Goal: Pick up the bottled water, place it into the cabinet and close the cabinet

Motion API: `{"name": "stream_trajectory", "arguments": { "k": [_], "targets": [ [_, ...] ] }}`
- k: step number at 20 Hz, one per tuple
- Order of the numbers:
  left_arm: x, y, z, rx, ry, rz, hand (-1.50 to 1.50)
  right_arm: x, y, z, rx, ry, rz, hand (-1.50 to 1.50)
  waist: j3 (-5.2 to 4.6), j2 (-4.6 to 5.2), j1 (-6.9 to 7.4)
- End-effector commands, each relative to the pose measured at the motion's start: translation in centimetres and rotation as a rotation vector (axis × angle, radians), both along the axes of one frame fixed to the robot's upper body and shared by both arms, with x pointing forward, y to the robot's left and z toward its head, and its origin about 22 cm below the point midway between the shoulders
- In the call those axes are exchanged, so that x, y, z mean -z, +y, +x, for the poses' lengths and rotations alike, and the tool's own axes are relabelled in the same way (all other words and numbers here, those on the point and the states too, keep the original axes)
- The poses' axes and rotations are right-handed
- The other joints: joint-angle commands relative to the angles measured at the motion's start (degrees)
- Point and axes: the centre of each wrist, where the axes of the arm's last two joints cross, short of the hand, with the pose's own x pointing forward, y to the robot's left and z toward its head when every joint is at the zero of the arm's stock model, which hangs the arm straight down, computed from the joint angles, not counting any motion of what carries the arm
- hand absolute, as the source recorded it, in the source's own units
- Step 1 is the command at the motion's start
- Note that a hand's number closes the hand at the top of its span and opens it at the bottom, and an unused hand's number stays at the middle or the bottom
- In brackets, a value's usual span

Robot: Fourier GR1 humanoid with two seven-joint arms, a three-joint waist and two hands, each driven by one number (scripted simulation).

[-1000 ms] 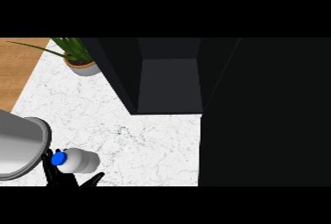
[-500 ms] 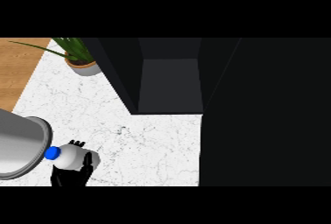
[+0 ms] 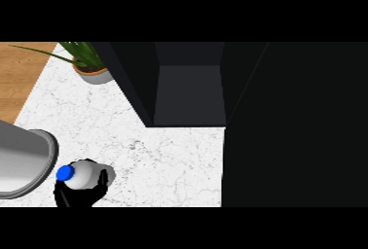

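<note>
The left hand (image 3: pixel 73 196) has its fingers curled round the bottled water (image 3: pixel 87 174), blue cap (image 3: pixel 65 173) just beside them, and since the open cabinet (image 3: pixel 188 92) lies well beyond the fingertips, the bottle is clear of its wall for now.

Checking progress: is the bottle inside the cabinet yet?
No, the bottle is in the left robot hand at the lower left, over the counter, apart from the open cabinet.
</note>
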Motion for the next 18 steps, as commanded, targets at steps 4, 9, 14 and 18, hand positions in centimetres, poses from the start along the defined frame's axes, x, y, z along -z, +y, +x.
{"name": "stream_trajectory", "arguments": {
  "k": [4, 9, 14, 18],
  "targets": [
    [-1.0, -0.7, 3.1, 0.296, 0.042, 0.076, 1.50, -3.0, 0.8, 0.2, -0.042, -0.078, 0.012, -1.50, -0.07, 0.17, -0.98],
    [-3.6, -3.9, 6.7, 0.448, 0.021, 0.099, 1.50, -3.6, 0.9, 0.4, -0.046, -0.090, 0.000, -1.50, 0.01, 0.03, -0.24],
    [-6.7, -5.9, 7.6, 0.507, -0.027, 0.124, 1.50, -3.0, 1.1, 0.0, -0.006, -0.085, 0.002, -1.50, 0.07, -0.27, 0.17],
    [-10.1, -8.3, 8.3, 0.587, -0.017, 0.116, 1.50, -2.3, 0.7, 0.9, -0.013, -0.088, 0.008, -1.50, 0.10, -0.23, 0.68]
  ]
}}
